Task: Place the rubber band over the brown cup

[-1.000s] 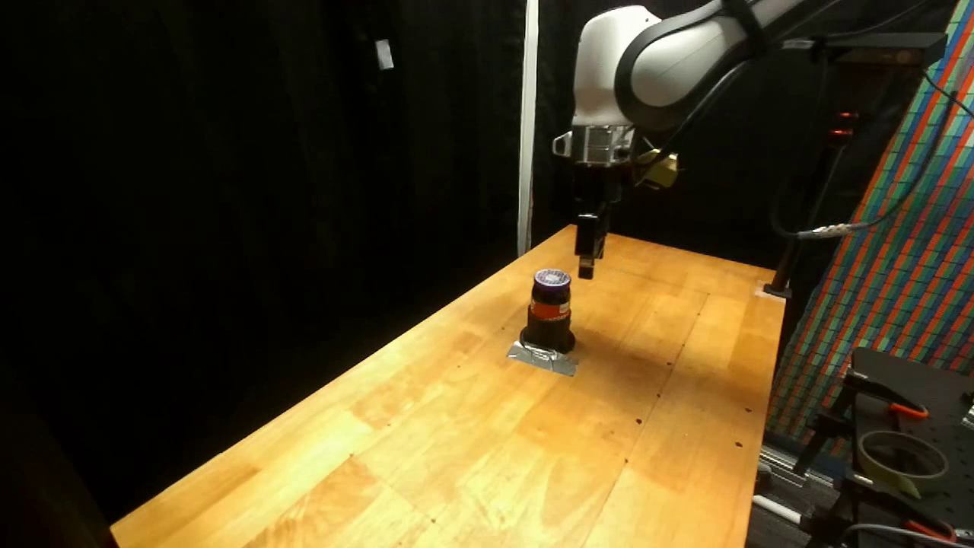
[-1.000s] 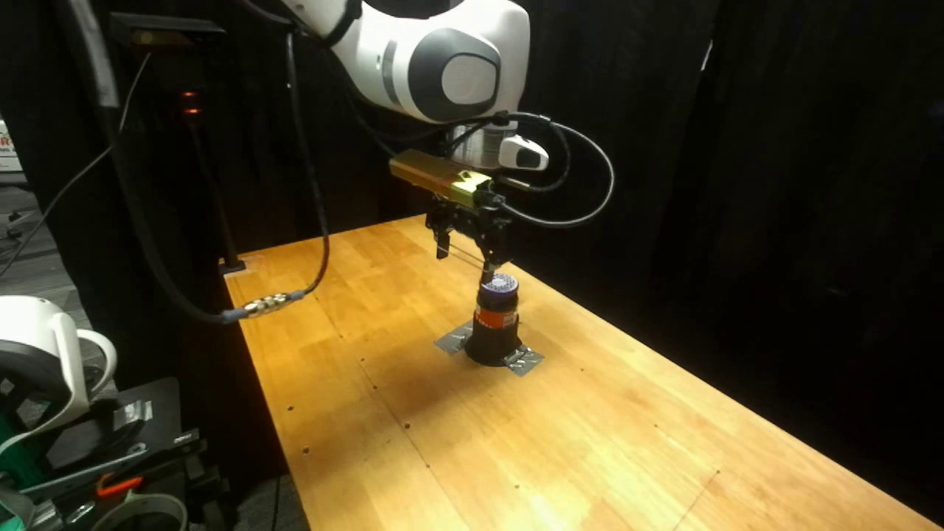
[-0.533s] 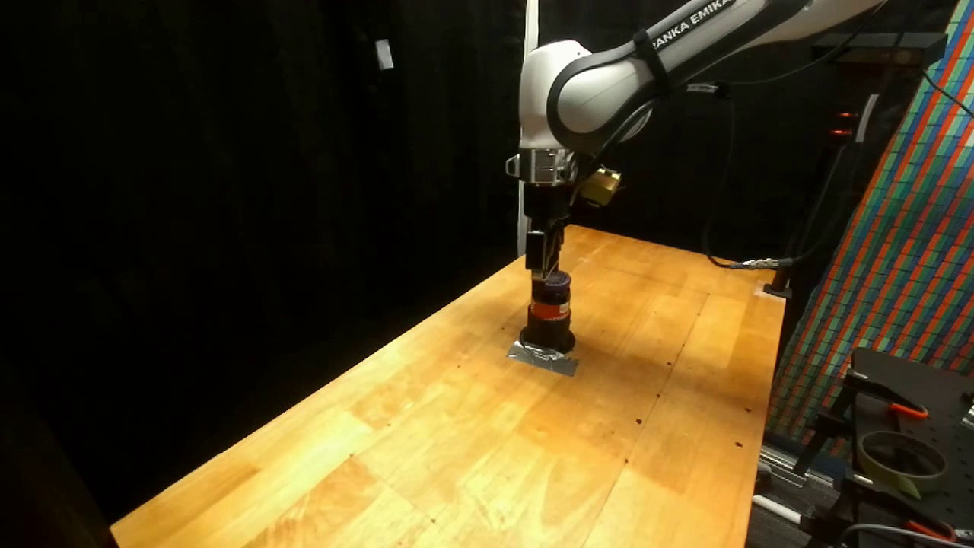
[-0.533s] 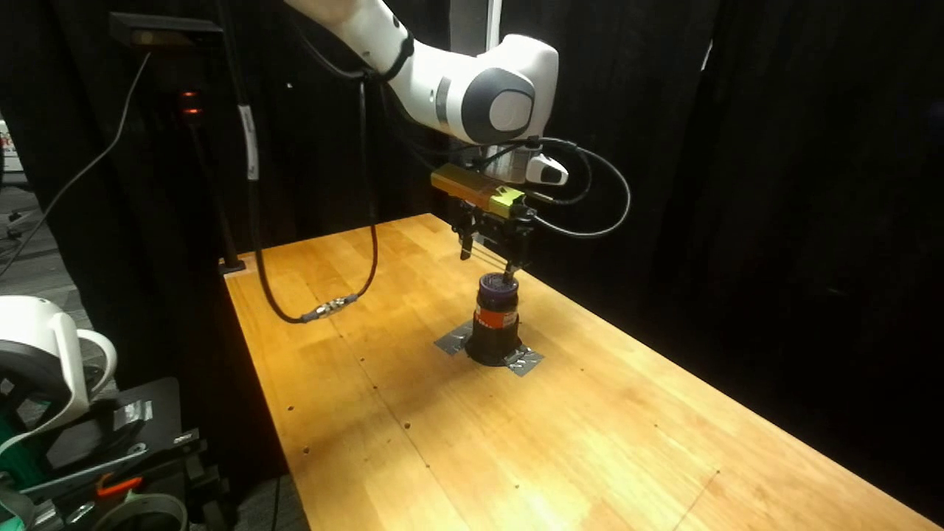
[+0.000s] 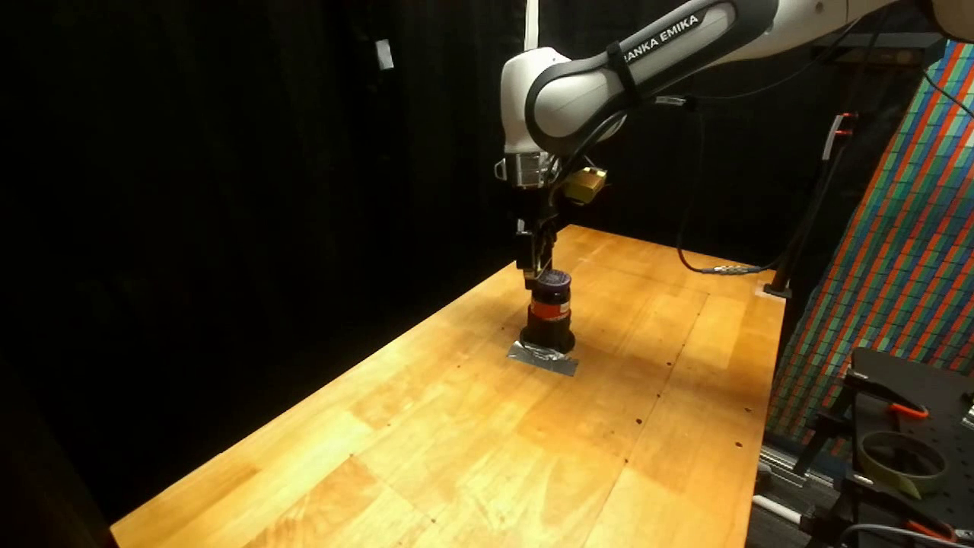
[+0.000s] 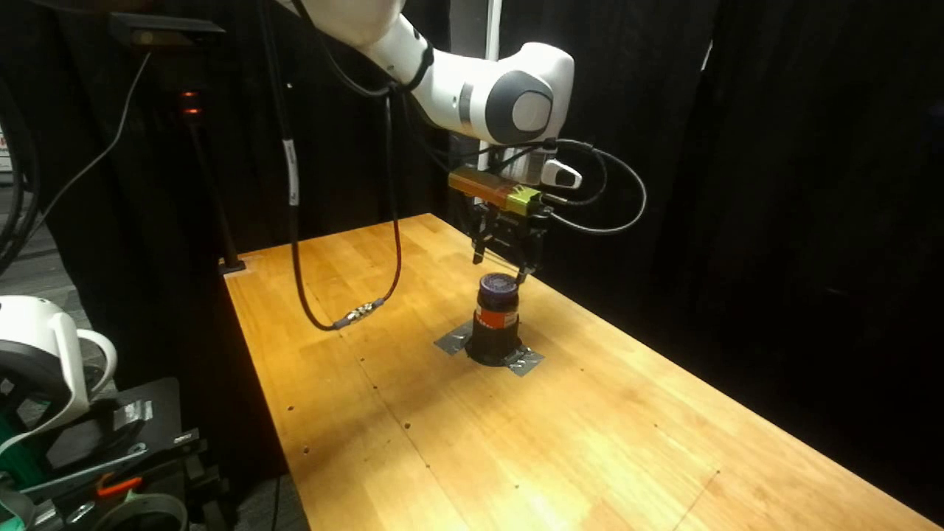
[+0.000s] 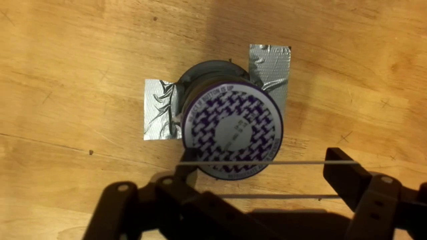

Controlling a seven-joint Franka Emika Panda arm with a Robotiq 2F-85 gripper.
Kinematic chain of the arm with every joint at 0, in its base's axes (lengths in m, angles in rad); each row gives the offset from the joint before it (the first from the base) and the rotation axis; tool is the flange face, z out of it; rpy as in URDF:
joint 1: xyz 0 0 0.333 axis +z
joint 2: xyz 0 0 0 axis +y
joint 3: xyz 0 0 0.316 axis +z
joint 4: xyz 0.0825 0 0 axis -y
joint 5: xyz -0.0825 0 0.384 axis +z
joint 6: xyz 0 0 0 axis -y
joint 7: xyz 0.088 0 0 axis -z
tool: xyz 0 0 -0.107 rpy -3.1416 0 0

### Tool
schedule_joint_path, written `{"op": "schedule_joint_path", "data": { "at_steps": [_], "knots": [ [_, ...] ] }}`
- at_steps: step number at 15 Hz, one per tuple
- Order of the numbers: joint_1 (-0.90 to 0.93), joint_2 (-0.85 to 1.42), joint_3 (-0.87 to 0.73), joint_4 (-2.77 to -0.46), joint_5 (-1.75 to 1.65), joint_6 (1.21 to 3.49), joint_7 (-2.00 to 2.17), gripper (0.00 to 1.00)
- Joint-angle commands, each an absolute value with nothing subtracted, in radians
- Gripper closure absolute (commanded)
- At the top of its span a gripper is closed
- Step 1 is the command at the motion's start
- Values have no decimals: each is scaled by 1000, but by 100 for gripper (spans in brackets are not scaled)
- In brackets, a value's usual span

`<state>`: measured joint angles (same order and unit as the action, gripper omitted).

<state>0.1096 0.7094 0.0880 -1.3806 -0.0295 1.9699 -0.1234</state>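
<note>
Black angular fingers [image 7: 345, 176]: wide apart | thin tan rubber band [image 7: 283, 162]: stretched taut around both | contact with dark-brown, orange-red-striped cylindrical cup [image 6: 495, 318]: cannot tell

Smooth, glossy wood of the table [image 5: 487, 449], shiny crinkled tape [image 7: 273, 68], matt rubber band [image 7: 298, 162], dull cloth curtain [image 5: 228, 190].

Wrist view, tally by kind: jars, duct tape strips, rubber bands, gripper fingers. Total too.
Lidded jar: 1
Silver duct tape strips: 2
Rubber band, stretched between the fingers: 1
Gripper fingers: 2
Total: 6
</note>
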Motion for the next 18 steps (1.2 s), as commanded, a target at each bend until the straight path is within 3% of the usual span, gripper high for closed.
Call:
{"op": "schedule_joint_path", "data": {
  "at_steps": [1,18],
  "knots": [
    [146,755,53,-1283,-103,1888,-90,0],
    [141,799,45,-1295,-125,1908,-52,0]
  ]
}}
